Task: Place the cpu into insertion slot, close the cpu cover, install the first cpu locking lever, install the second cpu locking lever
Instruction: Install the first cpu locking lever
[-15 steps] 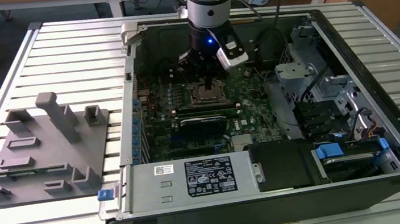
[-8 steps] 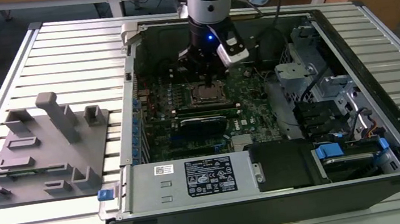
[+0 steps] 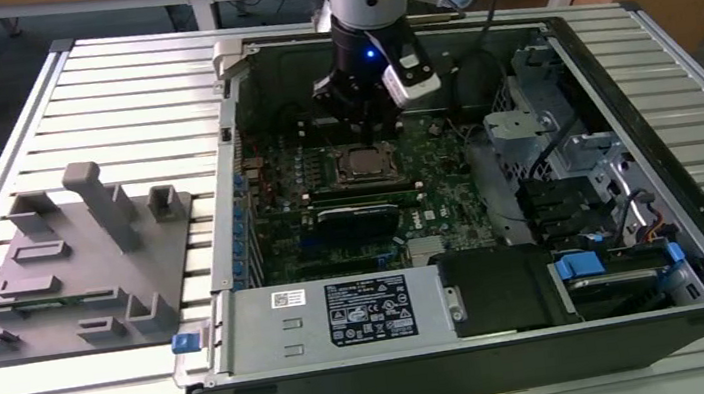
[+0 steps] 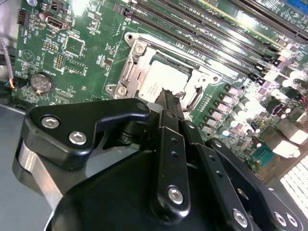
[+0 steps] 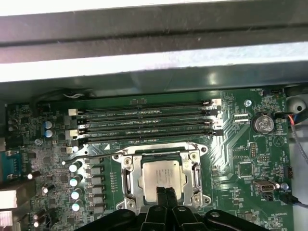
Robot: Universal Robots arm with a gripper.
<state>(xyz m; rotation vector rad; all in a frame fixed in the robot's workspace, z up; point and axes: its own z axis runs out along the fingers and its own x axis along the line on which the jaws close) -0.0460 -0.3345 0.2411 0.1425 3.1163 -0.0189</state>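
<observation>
The cpu (image 5: 163, 174) lies flat in the insertion slot (image 5: 126, 162) on the green board, its silver top showing. The cpu cover (image 5: 197, 179) lies down around it as a silvery frame. In both wrist views my gripper (image 5: 165, 194) is shut with nothing between its fingers, and its tips hang at the cpu's near edge. In the second wrist view the gripper (image 4: 169, 98) stands next to a looped lever handle (image 4: 192, 98). A thin lever rod (image 5: 144, 153) runs along the socket's far side. In the exterior view the gripper (image 3: 361, 125) hovers just behind the cpu (image 3: 366, 163).
Long black memory slots (image 5: 144, 120) lie beyond the socket, and a coin battery (image 5: 262, 123) sits nearby. The open case's walls (image 3: 671, 168), the power supply (image 3: 333, 315) and a drive cage (image 3: 562, 151) hem in the board. A grey fixture plate (image 3: 78, 261) stands at the exterior view's left.
</observation>
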